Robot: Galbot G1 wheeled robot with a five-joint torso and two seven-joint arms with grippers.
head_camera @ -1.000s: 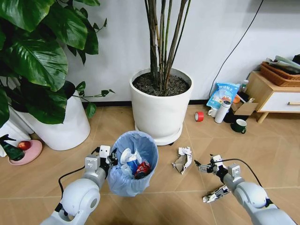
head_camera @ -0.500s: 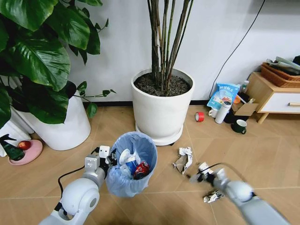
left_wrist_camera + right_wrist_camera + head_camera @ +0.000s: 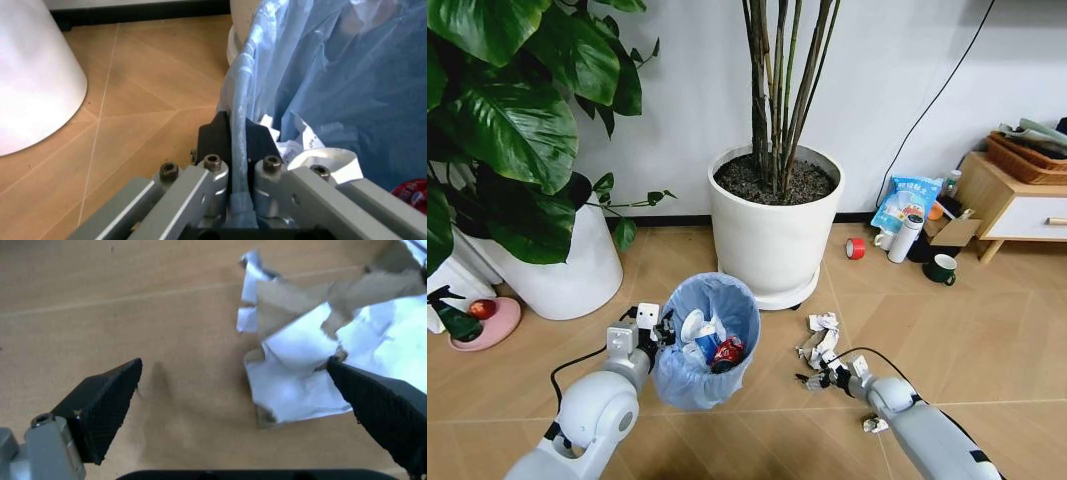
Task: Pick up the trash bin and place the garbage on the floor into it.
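Right gripper point(image 3: 815, 381): I've swung it in from the right over the last 1 s; jaws spread wide, low over the floor point(image 3: 987, 330).
Garbage point(image 3: 313, 360): crumpled paper, just off 1 fingertip point(image 3: 373, 405), ungrasped.
Left gripper point(image 3: 659, 333): still pinching the trash bin point(image 3: 717, 300) rim.
Meaning: pickup looks imminent.

— From my station: what surrounds the big white plant pot point(image 3: 774, 235)?

— To its right I see a red tape roll point(image 3: 854, 248), a white flask point(image 3: 900, 238), a dark green mug point(image 3: 941, 269) and a wooden cabinet point(image 3: 1012, 205). Left of it, a second white pot point(image 3: 567, 268) under broad leaves point(image 3: 512, 120), a pink dish point(image 3: 479, 322) beyond.
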